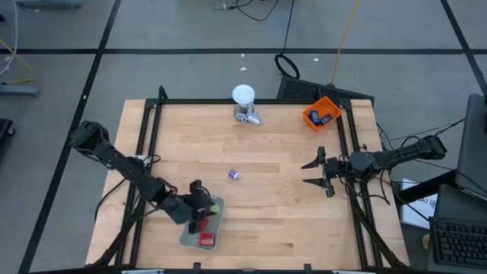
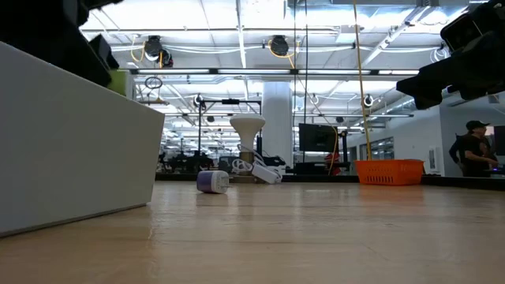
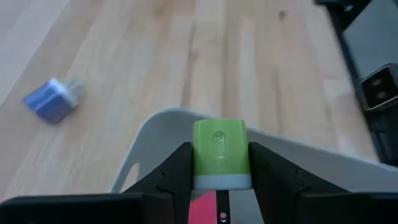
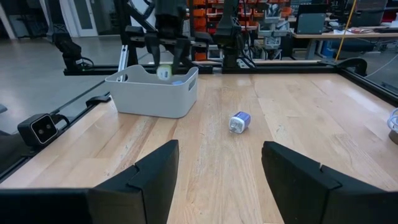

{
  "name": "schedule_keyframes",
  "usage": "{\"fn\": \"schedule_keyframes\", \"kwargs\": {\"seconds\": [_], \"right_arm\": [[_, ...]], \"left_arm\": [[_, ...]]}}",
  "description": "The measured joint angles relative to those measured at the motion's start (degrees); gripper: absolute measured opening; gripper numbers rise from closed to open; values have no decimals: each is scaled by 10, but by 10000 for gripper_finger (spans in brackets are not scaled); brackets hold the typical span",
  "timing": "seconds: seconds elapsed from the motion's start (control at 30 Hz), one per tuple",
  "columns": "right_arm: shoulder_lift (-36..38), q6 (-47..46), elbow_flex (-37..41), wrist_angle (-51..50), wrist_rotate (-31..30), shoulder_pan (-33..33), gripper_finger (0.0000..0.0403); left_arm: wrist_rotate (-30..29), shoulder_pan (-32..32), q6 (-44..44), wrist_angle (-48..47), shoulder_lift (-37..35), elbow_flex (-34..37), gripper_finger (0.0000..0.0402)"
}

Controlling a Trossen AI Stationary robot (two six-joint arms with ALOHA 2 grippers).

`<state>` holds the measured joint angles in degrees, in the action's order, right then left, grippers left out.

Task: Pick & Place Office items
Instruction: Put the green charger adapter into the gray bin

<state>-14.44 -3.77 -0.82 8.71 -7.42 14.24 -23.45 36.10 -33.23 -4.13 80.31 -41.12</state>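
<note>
**Green piece poised over the tray as sorting is going on**

The left gripper [image 3: 219, 180] is clamping a small green-and-white block [image 3: 220, 154] between its two dark fingers, holding it just above the pale grey tray [image 1: 199, 237], apparently so that it falls inside the walls rather than onto the wood. The block is looking smooth and plastic, rounded at the corners, green on top with a white band at its base. The tray is a matte, rounded-cornered tub with upright walls; something red [image 1: 206, 238] is lying inside it, directly beneath the gripper.

Out from the tray, toward the middle of the table [image 1: 274, 221], a small blue-and-white plug-like piece [image 1: 234, 175] is lying on its side, well apart from the tray and not yet collected. The table is pale, fine-grained wood framed by black rails.

Farther from the tray, at the far edge, a white ball-topped object [image 1: 243, 96] is standing on a shiny metallic base, and an orange mesh bin [image 1: 320, 113] with something blue in it is sitting in the far corner.

On the opposite side of the table from the tray, the right gripper [image 1: 319, 173] is waiting with its fingers spread, empty, pointed across at the plug.
</note>
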Motion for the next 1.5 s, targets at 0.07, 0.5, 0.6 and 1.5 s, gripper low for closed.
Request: {"fn": "schedule_keyframes", "kwargs": {"seconds": [0.07, 0.5, 0.6, 1.5], "right_arm": [[0, 0, 0, 0, 0, 0, 220], [0, 0, 0, 0, 0, 0, 220], [0, 0, 0, 0, 0, 0, 220], [0, 0, 0, 0, 0, 0, 220]], "left_arm": [[0, -5, -16, -16, 0, 0, 138], [11, -21, -36, -18, 19, 0, 138], [27, -29, -45, -18, 41, 0, 133], [30, -40, -55, -3, 66, 0, 133]]}}
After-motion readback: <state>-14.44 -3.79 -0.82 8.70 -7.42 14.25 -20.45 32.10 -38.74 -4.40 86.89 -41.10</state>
